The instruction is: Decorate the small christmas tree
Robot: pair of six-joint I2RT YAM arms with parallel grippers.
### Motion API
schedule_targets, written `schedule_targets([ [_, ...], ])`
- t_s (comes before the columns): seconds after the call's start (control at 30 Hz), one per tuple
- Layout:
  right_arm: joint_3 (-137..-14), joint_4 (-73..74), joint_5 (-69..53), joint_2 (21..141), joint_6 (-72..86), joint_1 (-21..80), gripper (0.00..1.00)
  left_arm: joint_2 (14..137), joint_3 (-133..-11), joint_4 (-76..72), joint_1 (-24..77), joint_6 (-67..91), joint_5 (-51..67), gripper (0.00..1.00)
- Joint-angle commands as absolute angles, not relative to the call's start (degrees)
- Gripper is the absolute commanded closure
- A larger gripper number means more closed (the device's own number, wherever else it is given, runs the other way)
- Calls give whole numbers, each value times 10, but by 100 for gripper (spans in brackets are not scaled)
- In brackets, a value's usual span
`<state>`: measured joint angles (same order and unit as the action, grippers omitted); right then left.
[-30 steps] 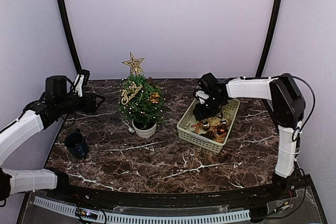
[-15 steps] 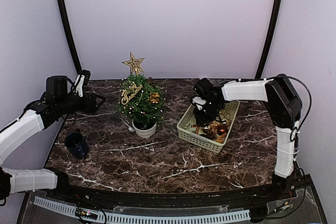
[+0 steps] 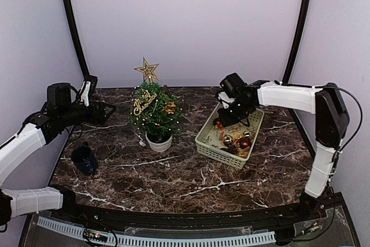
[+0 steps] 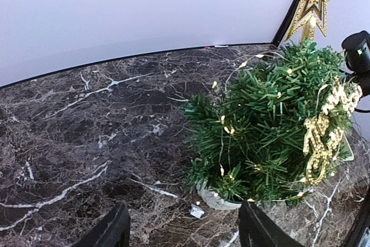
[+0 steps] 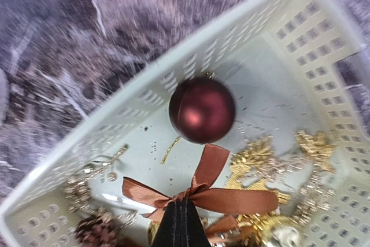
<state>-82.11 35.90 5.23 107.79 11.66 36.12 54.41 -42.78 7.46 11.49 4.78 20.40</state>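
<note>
Tree stands left of centre on the worktop, its star already on. A second ago the right end effector was half-open, low in the basket. Now it is clenched on a brown bow and has lifted a little, so an ornament looks ready to carry across. The left end effector hangs released near the tree. The worktop is dark veined marble, and the walls are pale and plain.
</note>
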Motion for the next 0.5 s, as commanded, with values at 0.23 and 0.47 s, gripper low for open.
schedule_targets([
  [0.23,-769,321,50,896,154,366,100,537,-552,159,219,117,219,34],
  [0.47,-723,231,-26,783,200,404,100,563,-577,105,388,206,139,34],
])
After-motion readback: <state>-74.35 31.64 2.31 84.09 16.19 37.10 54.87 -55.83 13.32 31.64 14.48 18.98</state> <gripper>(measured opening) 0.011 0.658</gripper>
